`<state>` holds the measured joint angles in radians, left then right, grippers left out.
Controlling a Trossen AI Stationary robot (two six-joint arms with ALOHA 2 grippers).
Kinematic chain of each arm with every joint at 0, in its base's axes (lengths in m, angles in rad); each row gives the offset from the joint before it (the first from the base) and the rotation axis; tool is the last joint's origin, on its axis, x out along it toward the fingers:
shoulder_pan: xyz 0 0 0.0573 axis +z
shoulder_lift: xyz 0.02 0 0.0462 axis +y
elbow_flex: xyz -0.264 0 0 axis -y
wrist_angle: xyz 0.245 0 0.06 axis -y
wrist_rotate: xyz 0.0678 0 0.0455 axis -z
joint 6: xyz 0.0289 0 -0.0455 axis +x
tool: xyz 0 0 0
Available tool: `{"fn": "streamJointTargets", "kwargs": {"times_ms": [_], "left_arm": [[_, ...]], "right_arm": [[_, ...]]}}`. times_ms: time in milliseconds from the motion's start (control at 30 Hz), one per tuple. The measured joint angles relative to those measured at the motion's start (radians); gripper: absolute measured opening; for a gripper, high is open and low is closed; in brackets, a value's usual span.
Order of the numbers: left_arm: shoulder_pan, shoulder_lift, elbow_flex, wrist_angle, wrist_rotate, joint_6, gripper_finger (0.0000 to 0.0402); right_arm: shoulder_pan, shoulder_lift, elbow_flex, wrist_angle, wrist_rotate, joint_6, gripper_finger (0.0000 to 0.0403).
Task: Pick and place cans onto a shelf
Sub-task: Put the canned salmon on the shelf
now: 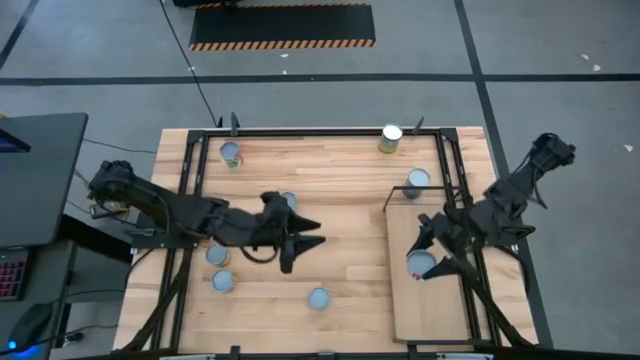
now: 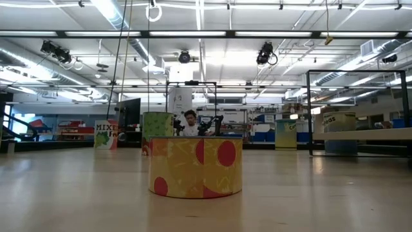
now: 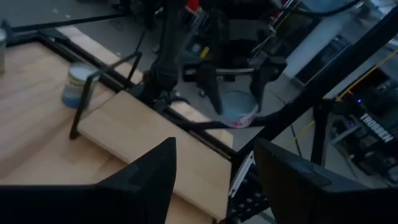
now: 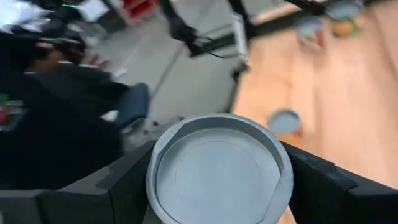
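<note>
Over shelf (image 1: 425, 290), right gripper (image 1: 428, 262) clasps can (image 1: 420, 264).

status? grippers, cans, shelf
Right gripper shut on can over shelf. Left gripper open, empty, mid-table. Loose cans around table; nothing blocking.

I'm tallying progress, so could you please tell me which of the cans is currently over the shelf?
Only the can between the right hand's fingers, above the pale shelf. The others sit on the plank tabletop, including the can just beyond the shelf's far edge.
</note>
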<state>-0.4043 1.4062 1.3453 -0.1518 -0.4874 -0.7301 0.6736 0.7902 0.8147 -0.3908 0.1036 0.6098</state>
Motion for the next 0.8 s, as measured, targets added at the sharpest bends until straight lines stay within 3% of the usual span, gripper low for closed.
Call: {"fn": "streamJointTargets", "kwargs": {"times_ms": [233,333,667,800], "left_arm": [[-0.022,0.067,0.0,0.016,-0.009,-0.017,0.0219],[-0.037,0.094,0.0,0.02,-0.007,-0.014,0.0219],[-0.094,0.182,0.0,0.031,-0.009,0.011,0.0219],[-0.091,0.198,0.0,0.031,-0.013,0.009,0.0219]], "right_arm": [[0.177,-0.001,-0.149,-0.05,0.465,0.195,0.0307],[0.207,-0.001,-0.216,-0.096,0.599,0.279,0.0307],[0.152,0.002,-0.452,-0.095,0.794,0.376,0.0307],[0.102,0.017,-0.513,-0.095,0.802,0.391,0.0307]]}}
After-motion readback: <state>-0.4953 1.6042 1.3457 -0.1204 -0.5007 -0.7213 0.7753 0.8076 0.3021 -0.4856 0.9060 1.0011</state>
